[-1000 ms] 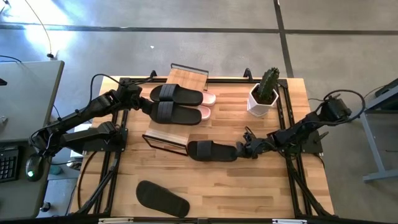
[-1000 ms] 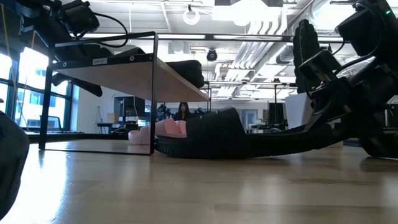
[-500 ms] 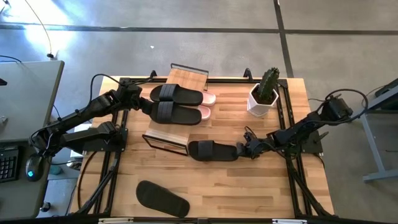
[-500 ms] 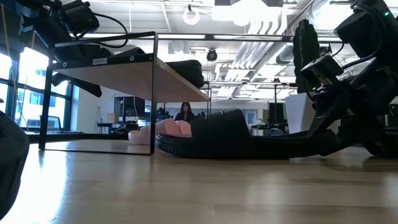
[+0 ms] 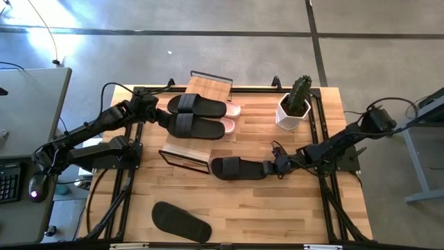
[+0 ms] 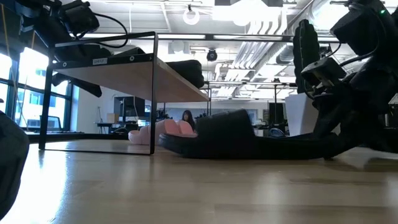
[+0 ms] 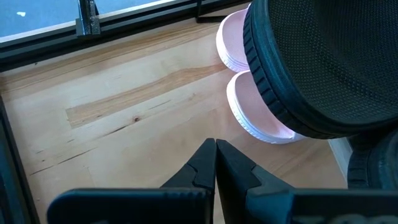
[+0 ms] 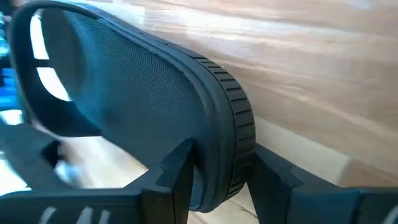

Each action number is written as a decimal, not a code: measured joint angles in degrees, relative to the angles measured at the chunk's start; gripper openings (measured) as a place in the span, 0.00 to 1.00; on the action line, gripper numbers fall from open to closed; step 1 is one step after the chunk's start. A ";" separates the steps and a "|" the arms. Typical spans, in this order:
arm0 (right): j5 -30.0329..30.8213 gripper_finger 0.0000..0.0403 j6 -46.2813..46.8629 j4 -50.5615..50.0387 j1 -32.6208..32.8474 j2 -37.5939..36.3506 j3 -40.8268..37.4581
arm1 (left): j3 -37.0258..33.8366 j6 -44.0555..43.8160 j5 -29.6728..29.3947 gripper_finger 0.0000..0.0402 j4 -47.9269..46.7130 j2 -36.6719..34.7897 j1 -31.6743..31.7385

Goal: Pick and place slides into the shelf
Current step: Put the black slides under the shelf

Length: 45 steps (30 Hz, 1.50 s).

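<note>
A grey concrete floor [image 5: 208, 42] surrounds the table; ceiling lights [image 6: 249, 9] and left windows [image 6: 15, 93] brighten the room.

Two black slides [image 5: 196, 116] lie atop the slanted bamboo shelf [image 5: 187, 148], pink slides [image 5: 231, 118] beneath; two more black slides [image 5: 238, 168] [image 5: 181, 221] lie nearby.

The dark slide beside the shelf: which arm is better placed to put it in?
The right arm: its gripper already clamps the heel of that dark slide. The left gripper, fingers shut and empty, sits at the shelf.
</note>
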 joint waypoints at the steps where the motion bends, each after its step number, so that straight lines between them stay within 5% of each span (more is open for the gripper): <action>1: 0.08 0.30 -0.65 -2.98 0.00 -0.63 1.13 | -0.01 0.00 0.00 0.00 0.01 0.00 0.00; 11: 0.48 0.30 -4.36 -42.83 -0.79 -2.53 18.30 | -0.02 0.00 0.00 0.00 0.02 0.01 0.00; 16: 1.41 0.30 -4.70 -53.25 -0.88 -2.49 24.76 | 0.01 0.00 0.00 0.00 0.03 0.07 -0.02; 37: -1.38 0.30 -16.06 -54.99 -3.50 -2.55 26.23 | -0.02 0.02 0.00 0.00 0.00 0.07 -0.02; 45: -1.86 0.48 -19.68 -54.11 -3.76 -2.55 26.27 | -0.02 0.02 0.00 0.00 0.01 0.07 0.00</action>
